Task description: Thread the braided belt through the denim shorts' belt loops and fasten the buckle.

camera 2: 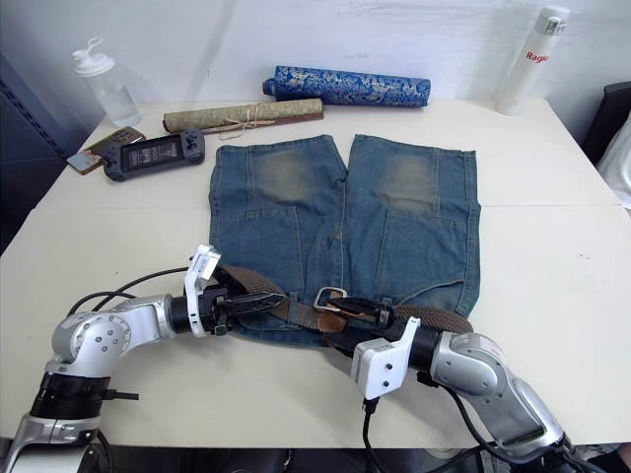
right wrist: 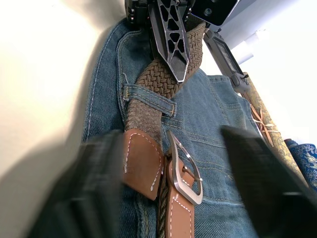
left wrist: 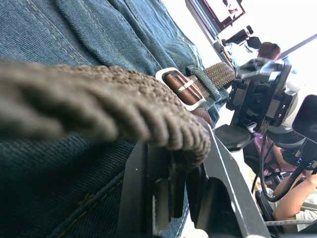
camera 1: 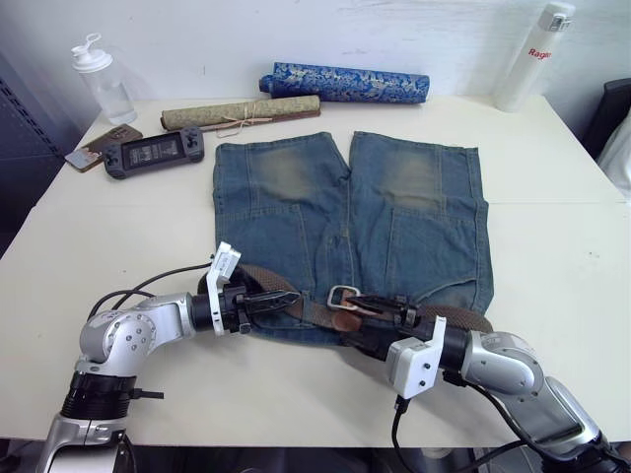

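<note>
Shorts: the denim shorts (camera 1: pixel 345 232) lie flat mid-table, waistband toward the robot, legs pointing away
Belt: the braided belt (right wrist: pixel 161 91) runs along the waistband, passing under at least one of the belt loops (right wrist: pixel 148 95) as the right wrist view shows
Ends: the leather tip (right wrist: pixel 143 161) and the buckle (right wrist: pixel 185 166) sit side by side at the waistband's middle, not yet joined
Left tool: the left gripper (camera 1: pixel 264 302) is clamped on the braided strap near the shorts' left edge
Right tool: the right gripper (camera 1: pixel 380 311) rests at the buckle with its fingers about half open and closing, not yet holding anything
Handling, judged: the woven strap is soft, limp and grippy, likely to sag and buckle if pushed; the leather tip is stiffer and steers best
Hold point, judged: pinch the tip flat close to its end; steady the metal frame by its edge
Risk, judged: thin denim may bunch up under a dragging strap
</note>
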`<act>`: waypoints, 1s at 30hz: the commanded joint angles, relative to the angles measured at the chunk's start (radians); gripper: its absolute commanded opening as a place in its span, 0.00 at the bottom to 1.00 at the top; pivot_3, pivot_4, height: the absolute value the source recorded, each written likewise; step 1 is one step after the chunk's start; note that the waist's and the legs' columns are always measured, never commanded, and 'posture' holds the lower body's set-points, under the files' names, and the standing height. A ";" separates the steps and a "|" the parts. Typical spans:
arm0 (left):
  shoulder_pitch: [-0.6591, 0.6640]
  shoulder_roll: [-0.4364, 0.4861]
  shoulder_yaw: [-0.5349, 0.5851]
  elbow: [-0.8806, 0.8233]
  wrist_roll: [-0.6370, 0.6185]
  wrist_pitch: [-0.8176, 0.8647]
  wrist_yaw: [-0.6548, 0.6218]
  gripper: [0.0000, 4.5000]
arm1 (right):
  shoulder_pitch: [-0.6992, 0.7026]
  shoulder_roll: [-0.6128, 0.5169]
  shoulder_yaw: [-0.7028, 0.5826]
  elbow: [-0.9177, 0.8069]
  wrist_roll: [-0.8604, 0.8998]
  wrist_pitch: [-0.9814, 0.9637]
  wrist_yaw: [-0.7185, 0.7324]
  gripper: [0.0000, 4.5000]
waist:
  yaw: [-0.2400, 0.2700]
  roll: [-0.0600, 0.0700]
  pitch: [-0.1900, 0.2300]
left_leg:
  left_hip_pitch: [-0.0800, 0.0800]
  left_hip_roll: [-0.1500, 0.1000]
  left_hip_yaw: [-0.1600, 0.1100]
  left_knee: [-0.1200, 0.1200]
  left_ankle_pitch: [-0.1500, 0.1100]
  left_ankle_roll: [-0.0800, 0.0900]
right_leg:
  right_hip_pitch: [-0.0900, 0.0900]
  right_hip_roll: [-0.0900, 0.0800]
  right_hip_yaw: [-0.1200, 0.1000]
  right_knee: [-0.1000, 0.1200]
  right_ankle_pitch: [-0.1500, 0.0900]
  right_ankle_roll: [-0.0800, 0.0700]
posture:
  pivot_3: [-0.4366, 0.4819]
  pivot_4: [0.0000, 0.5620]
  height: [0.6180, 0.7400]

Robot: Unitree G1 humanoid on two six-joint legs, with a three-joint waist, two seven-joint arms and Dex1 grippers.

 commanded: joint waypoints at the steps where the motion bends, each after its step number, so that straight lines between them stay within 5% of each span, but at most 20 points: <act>1: -0.013 -0.006 0.009 -0.021 0.005 0.001 -0.018 0.00 | -0.003 -0.001 -0.021 -0.017 0.003 -0.019 -0.009 0.23 | 0.000 0.000 0.000 | 0.000 0.000 0.000 0.000 0.000 0.000 | 0.000 0.000 0.000 0.000 0.000 0.000 | 0.48 0.27 0.16; 3: -0.013 -0.007 0.008 -0.019 0.007 0.000 -0.019 0.00 | -0.001 -0.001 -0.020 -0.021 0.002 -0.018 -0.008 0.03 | 0.000 0.000 0.000 | 0.000 0.000 0.000 0.000 0.000 0.000 | 0.000 0.000 0.000 0.000 0.000 0.000 | 0.48 0.27 0.16; 4: -0.013 -0.007 0.008 -0.018 0.008 0.000 -0.020 0.00 | 0.000 -0.001 -0.019 -0.021 0.001 -0.019 -0.008 0.01 | 0.000 0.000 0.000 | 0.000 0.000 0.000 0.000 0.000 0.000 | 0.000 0.000 0.000 0.000 0.000 0.000 | 0.48 0.27 0.16; 15: -0.014 -0.017 0.012 -0.009 0.024 -0.004 -0.024 0.00 | 0.017 -0.022 -0.057 -0.026 0.061 -0.002 0.010 0.01 | 0.000 0.000 0.000 | 0.000 0.000 0.000 0.001 0.000 0.000 | 0.000 0.000 0.000 0.001 0.000 0.000 | 0.48 0.27 0.16; 18: -0.015 -0.025 0.009 -0.007 0.030 -0.007 -0.024 0.00 | 0.050 -0.048 -0.070 -0.042 0.091 -0.001 0.033 0.19 | 0.001 0.000 0.000 | 0.000 0.000 0.000 0.001 0.000 0.000 | 0.000 0.000 0.000 0.001 0.000 0.000 | 0.48 0.27 0.16; 26: -0.010 -0.031 0.012 -0.010 0.040 0.000 -0.032 0.00 | 0.065 -0.058 -0.080 -0.025 0.070 -0.037 0.023 0.98 | 0.000 0.000 0.000 | 0.000 0.000 0.000 0.001 0.000 0.000 | 0.000 0.000 0.000 0.001 0.000 0.000 | 0.48 0.27 0.16; 30: -0.007 -0.032 0.016 -0.015 0.039 0.002 -0.030 0.00 | 0.040 -0.037 -0.061 0.006 0.003 -0.066 -0.011 0.99 | 0.000 0.000 0.000 | 0.000 0.000 0.000 0.001 0.000 0.000 | 0.000 0.000 0.000 0.001 0.000 0.000 | 0.48 0.27 0.16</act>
